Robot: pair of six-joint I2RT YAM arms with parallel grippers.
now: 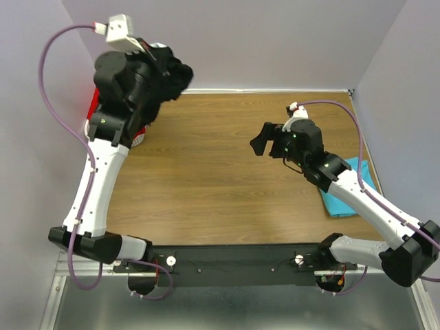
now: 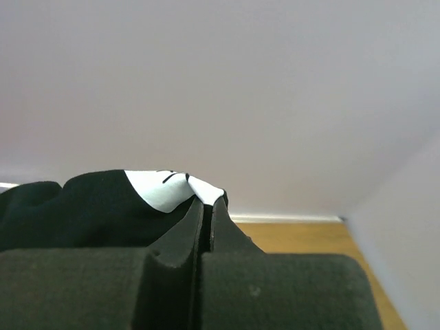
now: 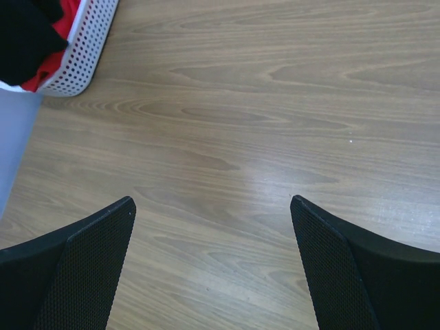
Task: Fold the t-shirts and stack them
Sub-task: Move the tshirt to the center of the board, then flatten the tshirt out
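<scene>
My left gripper (image 1: 162, 66) is raised high at the back left and is shut on the black t-shirt (image 1: 177, 77), which hangs bunched from it. In the left wrist view the closed fingertips (image 2: 218, 206) pinch the black cloth (image 2: 69, 206) at its white printed patch (image 2: 161, 189). The red t-shirt (image 1: 91, 103) lies in the basket, mostly hidden behind the arm; it also shows in the right wrist view (image 3: 53, 65). The turquoise t-shirt (image 1: 342, 196) lies folded at the right, partly under the right arm. My right gripper (image 1: 265, 144) is open and empty above the bare table (image 3: 213, 206).
A white lattice basket (image 1: 137, 137) stands at the left edge, its corner also in the right wrist view (image 3: 82, 48), with black cloth (image 3: 27, 31) hanging over it. The wooden table (image 1: 206, 172) is walled at the back and both sides.
</scene>
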